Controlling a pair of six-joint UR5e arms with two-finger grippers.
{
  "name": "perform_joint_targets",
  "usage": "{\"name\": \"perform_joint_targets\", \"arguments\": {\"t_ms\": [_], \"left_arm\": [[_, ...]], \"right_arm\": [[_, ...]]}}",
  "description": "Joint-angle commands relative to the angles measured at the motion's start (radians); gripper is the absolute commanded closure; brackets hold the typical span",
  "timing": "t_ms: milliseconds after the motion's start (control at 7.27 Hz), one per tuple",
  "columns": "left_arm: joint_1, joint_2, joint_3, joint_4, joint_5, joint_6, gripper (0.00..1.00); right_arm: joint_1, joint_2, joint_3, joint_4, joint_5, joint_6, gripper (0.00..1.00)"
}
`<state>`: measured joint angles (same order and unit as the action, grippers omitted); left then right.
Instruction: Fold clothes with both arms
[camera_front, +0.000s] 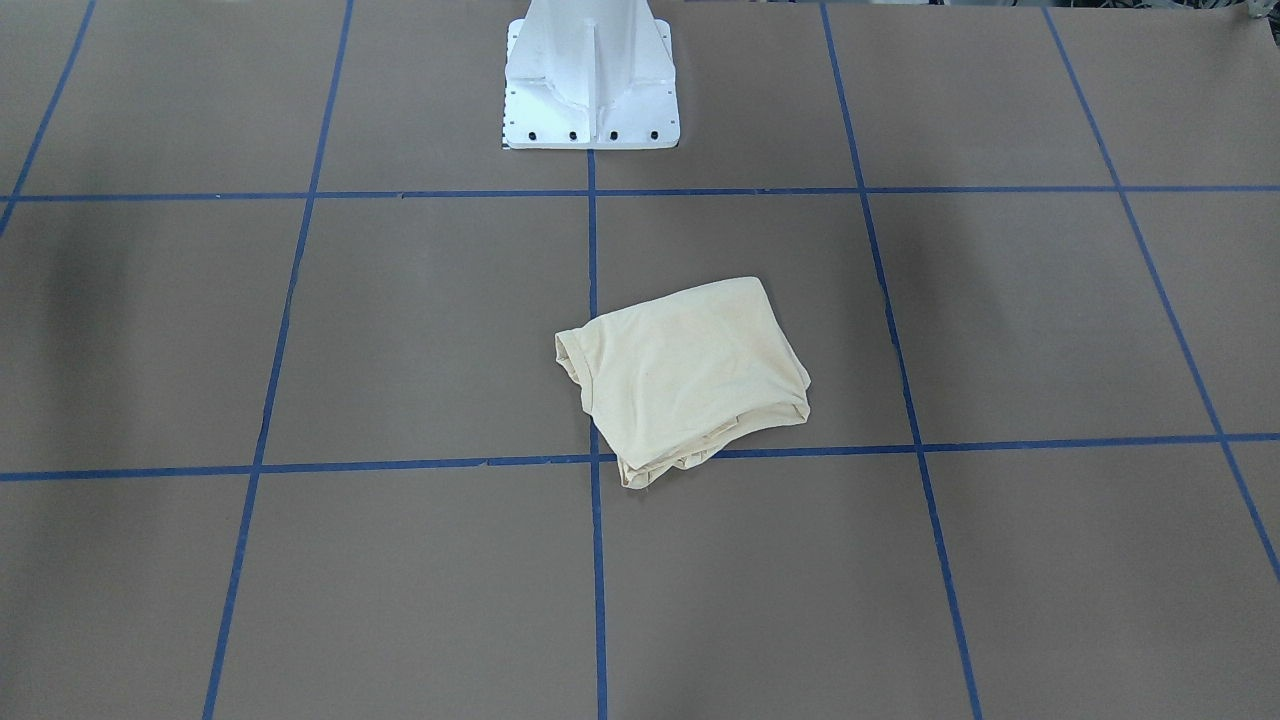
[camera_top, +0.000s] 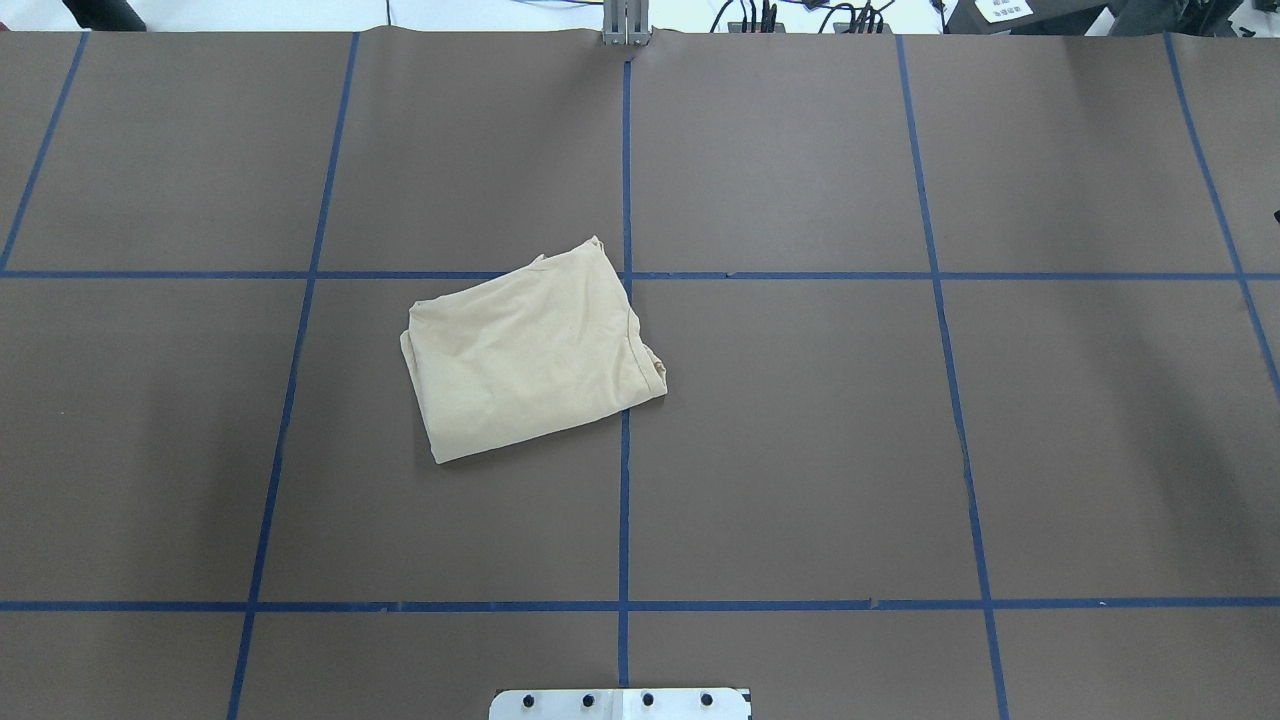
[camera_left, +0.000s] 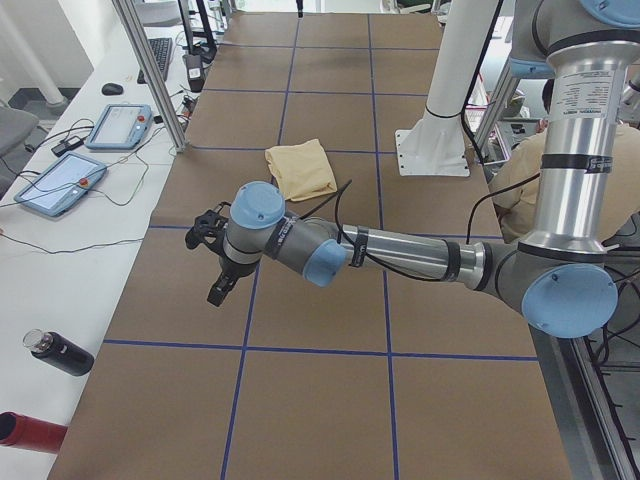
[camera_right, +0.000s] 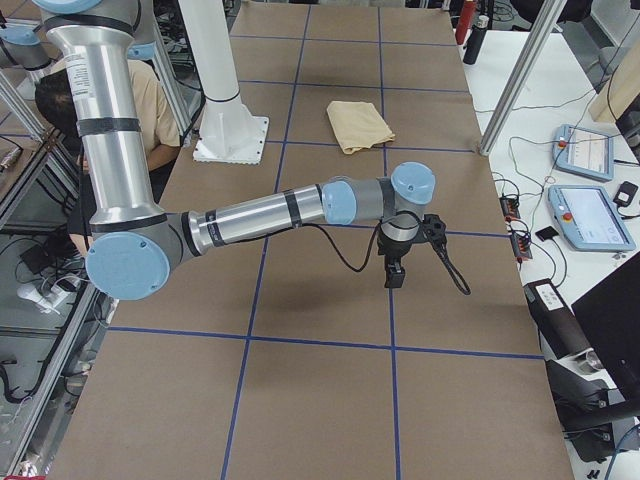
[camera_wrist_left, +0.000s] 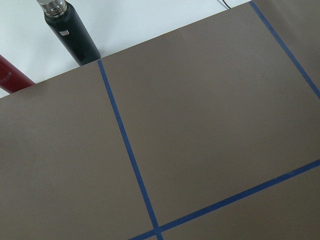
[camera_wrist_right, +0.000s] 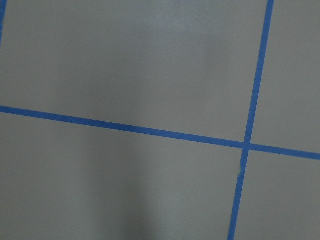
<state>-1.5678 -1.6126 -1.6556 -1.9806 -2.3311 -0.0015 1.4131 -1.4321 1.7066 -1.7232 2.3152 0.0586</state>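
Observation:
The cream-yellow shirt lies folded into a small tilted rectangle near the table's middle, just left of the centre tape line; it also shows in the front view, the left side view and the right side view. Its print and label are hidden. My left gripper hangs over the table's left end, far from the shirt. My right gripper hangs over the right end, also far from it. Both show only in the side views, so I cannot tell whether they are open or shut.
The brown table carries a blue tape grid. The white pedestal base stands in front of the shirt. A black bottle and a red bottle lie off the left end. Teach pendants and metal posts flank the table.

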Motion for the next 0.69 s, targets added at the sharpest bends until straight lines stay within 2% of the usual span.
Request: {"name": "perform_joint_targets", "arguments": {"t_ms": [0,550], "left_arm": [[0.000,0.008,-0.006,-0.001,-0.002,0.000,0.00],[0.002,-0.015,-0.024,-0.007,0.001,-0.002,0.00]], "right_arm": [[-0.005,-0.004,0.002,0.000,0.004,0.001,0.00],[-0.005,0.004,0.022,0.002,0.004,0.004,0.00]]}}
